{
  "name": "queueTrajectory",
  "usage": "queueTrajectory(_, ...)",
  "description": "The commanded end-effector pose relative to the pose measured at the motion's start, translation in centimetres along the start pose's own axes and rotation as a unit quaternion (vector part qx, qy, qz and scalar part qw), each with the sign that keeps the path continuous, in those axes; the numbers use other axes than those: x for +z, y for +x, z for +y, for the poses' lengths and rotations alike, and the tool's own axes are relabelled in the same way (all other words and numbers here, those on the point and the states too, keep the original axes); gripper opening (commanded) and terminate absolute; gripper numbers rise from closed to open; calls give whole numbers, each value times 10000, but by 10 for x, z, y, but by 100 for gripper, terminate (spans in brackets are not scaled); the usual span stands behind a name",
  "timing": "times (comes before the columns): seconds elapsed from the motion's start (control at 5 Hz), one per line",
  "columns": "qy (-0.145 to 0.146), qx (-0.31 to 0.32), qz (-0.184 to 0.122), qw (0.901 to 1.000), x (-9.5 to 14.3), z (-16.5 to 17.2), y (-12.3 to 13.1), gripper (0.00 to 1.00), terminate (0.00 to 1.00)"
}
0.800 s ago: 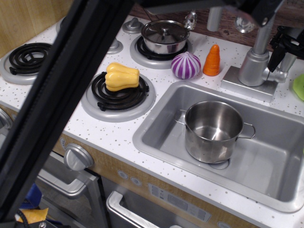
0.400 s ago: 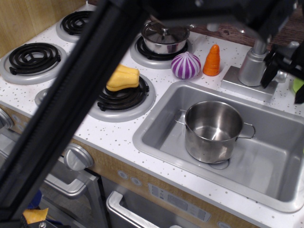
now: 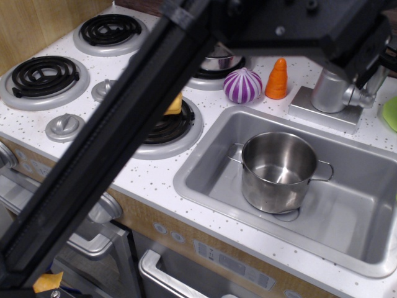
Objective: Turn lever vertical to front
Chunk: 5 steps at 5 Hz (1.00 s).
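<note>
The lever [image 3: 360, 97] is a short silver-grey stub with a rounded end. It points up from the joint at the right of the cylindrical tap body [image 3: 330, 90], which stands on a grey base at the sink's back edge. My black arm crosses the view diagonally from bottom left to top right. Its gripper end [image 3: 368, 66] is at the right edge, right of the tap body and by the lever. The fingers merge into the dark mass, so I cannot tell whether they are open, shut or touching the lever. The tap spout is hidden behind the arm.
A steel pot [image 3: 279, 171] stands in the sink [image 3: 205, 161]. A purple onion [image 3: 243, 85] and an orange carrot [image 3: 277, 79] stand left of the tap. A yellow squash [image 3: 175, 104] on a burner is mostly hidden. Stove knobs [image 3: 65, 126] lie at the left, and a green object [image 3: 391, 114] at the right edge.
The arm has swung lower across the view, now covering the squash and rear pot. The gripper is still at the tap's right side. The lever still points up.
</note>
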<state>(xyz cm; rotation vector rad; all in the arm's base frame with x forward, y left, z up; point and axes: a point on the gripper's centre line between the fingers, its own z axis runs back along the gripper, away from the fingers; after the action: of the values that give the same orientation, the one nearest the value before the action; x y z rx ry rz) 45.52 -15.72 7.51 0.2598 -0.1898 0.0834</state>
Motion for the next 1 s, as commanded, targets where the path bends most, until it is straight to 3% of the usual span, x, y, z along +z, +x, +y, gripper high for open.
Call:
queueTrajectory(0.0, -36, 114, -618, 9980, 41, 13, 23, 100, 0)
queueTrajectory(0.2, 135, 44, -795, 9967, 41, 19, 29, 100, 0)
queueTrajectory(0.6, 132, -5, -1020, 9947, 35, 24, 38, 100, 0)
queueTrajectory(0.8, 50, 50, -1051, 9944, 30, 24, 40, 0, 0)
